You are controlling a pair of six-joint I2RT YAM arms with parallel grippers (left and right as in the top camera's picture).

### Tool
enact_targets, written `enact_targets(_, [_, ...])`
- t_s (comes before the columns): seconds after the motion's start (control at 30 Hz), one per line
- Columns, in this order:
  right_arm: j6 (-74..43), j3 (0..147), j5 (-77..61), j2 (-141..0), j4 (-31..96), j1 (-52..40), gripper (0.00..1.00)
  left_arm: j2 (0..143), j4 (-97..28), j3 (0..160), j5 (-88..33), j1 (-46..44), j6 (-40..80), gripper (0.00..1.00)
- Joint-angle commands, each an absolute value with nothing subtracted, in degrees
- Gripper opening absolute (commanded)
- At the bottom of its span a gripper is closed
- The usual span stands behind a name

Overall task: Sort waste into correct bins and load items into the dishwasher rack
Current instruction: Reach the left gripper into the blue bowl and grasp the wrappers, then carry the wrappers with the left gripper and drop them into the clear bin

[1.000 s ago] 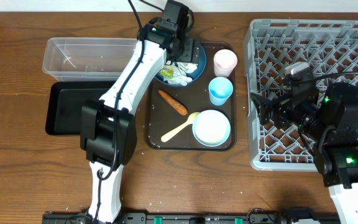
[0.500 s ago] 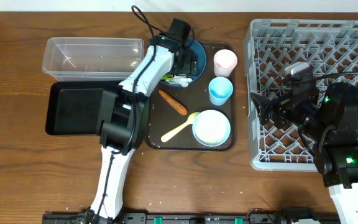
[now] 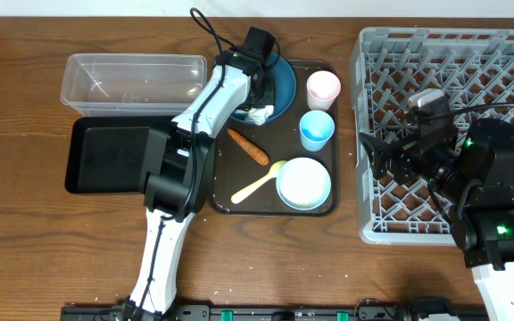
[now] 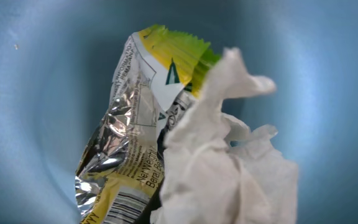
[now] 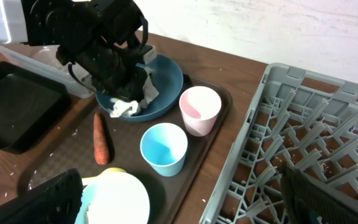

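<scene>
Left arm (image 3: 194, 116) stretched forward from its base at the near edge, forearm angled to its right, wrist pitched down. Left gripper (image 3: 257, 94) pointed steeply downward, jaws closed; its fingers did not show in its own wrist view. Right arm (image 3: 487, 178) folded compactly, wrist turned to its left. Right gripper (image 5: 180, 186) roughly level, 2 fingers (image 5: 58, 196) spread wide, holding nothing.

Crumpled white wrapper (image 4: 229, 168) over yellow-green packet (image 4: 126, 155)
</scene>
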State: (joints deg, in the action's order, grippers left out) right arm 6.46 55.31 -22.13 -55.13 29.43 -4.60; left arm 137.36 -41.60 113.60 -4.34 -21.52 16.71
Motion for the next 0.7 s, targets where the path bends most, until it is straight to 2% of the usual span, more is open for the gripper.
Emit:
enact_targets(0.0, [5.63,56.55,-22.5,-55.13,29.63,-3.77,0.99,135.13,-42.13,114.26,-6.02,-20.99,16.88,0.06])
enact_targets(0.37, [5.19,56.55,-22.52,-55.13,29.41,-3.77,0.99,117.36,-43.59,114.26,-6.24,-18.24,17.47,0.06])
enact_targets(0.67, [4.73,56.55,-22.55,-55.13,29.43,-3.77,0.99,114.54,-47.88,114.21,3.38,-11.57,17.52,0.06])
